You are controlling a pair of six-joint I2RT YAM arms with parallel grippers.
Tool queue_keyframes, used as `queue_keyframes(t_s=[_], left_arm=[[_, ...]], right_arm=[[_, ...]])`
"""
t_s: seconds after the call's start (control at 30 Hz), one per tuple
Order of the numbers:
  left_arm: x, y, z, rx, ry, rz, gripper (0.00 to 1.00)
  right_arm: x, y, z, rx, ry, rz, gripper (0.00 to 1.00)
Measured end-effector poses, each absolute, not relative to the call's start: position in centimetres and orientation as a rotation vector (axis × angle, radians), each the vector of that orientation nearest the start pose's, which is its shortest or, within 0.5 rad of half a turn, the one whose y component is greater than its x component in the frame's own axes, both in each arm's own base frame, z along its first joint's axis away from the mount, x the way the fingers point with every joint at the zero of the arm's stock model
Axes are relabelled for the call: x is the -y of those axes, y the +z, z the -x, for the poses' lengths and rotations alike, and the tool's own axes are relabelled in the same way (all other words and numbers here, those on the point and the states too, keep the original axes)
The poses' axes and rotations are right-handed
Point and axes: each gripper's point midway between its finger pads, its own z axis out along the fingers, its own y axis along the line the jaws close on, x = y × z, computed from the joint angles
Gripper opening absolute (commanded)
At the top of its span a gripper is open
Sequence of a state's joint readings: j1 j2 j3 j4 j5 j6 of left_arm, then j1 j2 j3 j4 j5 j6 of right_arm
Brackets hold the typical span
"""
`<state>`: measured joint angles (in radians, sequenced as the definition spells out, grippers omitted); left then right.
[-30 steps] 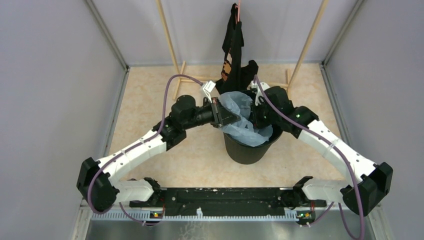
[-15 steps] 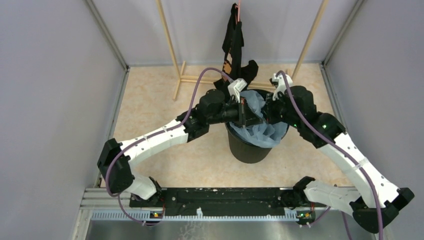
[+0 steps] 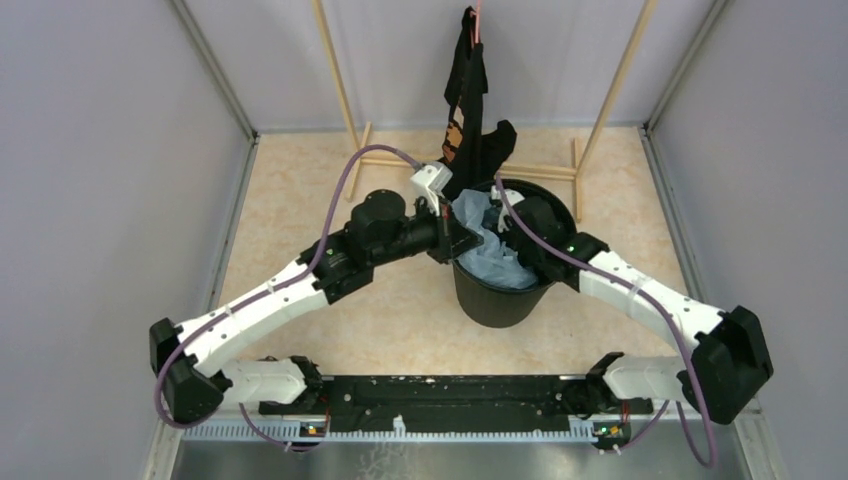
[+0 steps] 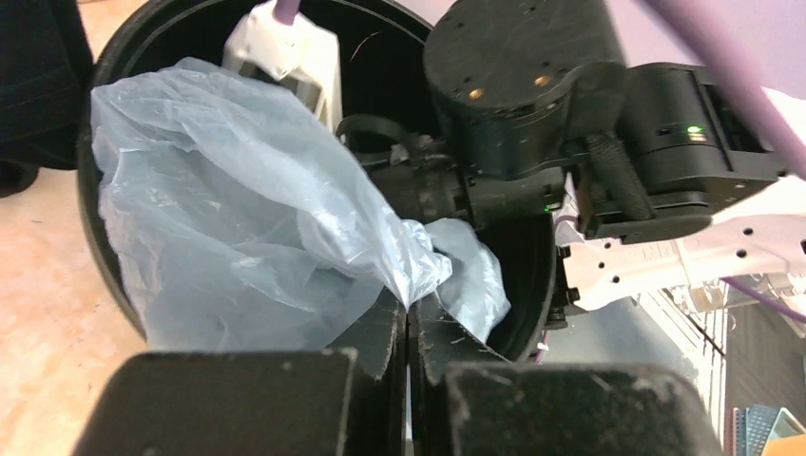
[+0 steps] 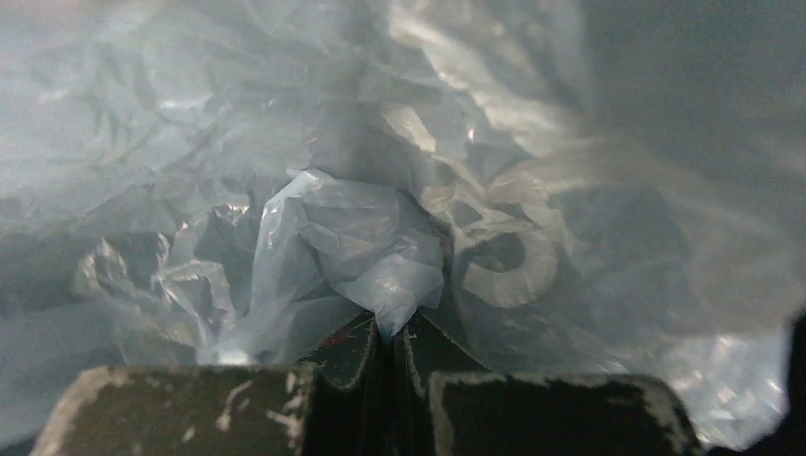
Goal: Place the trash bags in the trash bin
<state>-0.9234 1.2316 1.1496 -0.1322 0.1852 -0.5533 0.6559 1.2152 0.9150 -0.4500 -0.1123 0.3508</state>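
Observation:
The black trash bin [image 3: 500,300] stands mid-table with the light-blue trash bag [image 3: 490,235] bunched in its mouth. My left gripper [image 3: 462,240] is at the bin's left rim, shut on a fold of the bag [image 4: 285,228]; the pinch shows in the left wrist view [image 4: 411,309]. My right gripper [image 3: 515,228] reaches down inside the bin and is shut on another fold of the bag [image 5: 371,237], its fingertips [image 5: 392,334] pressed together on the plastic. The bin's rim [image 4: 542,285] curves behind the bag.
A black garment with orange print [image 3: 468,100] hangs from a wooden rack [image 3: 345,100] just behind the bin. Grey walls close in left, right and back. The rack's base bars [image 3: 560,170] lie on the table behind the bin.
The left arm pulled back left, its gripper now at the bin's left rim. The right arm swung inward and dropped its gripper down inside the bin, pushing the bag lower.

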Motion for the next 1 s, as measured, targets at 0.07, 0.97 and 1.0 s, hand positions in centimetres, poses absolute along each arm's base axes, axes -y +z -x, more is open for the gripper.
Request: queue_keyframes(t_s=[0.07,0.97,1.0], left_arm=[[35.2,32.2,-20.0,-1.867,-1.184,-0.509,0.0],[29.0,33.7,-16.9,-1.83,-1.092,-0.525,0.0],[29.4,33.8,-16.9,-1.828,-1.098,-0.536,0.0]], right_arm=[[-24.1,14.4,-23.8,-2.371,0.657,0.444,0.0],[-28.3,23.0,-22.9,-2.173,0.674,0.452,0.11],[-27.5,24.9,-23.0,-2.131,0.658,0.437,0.11]])
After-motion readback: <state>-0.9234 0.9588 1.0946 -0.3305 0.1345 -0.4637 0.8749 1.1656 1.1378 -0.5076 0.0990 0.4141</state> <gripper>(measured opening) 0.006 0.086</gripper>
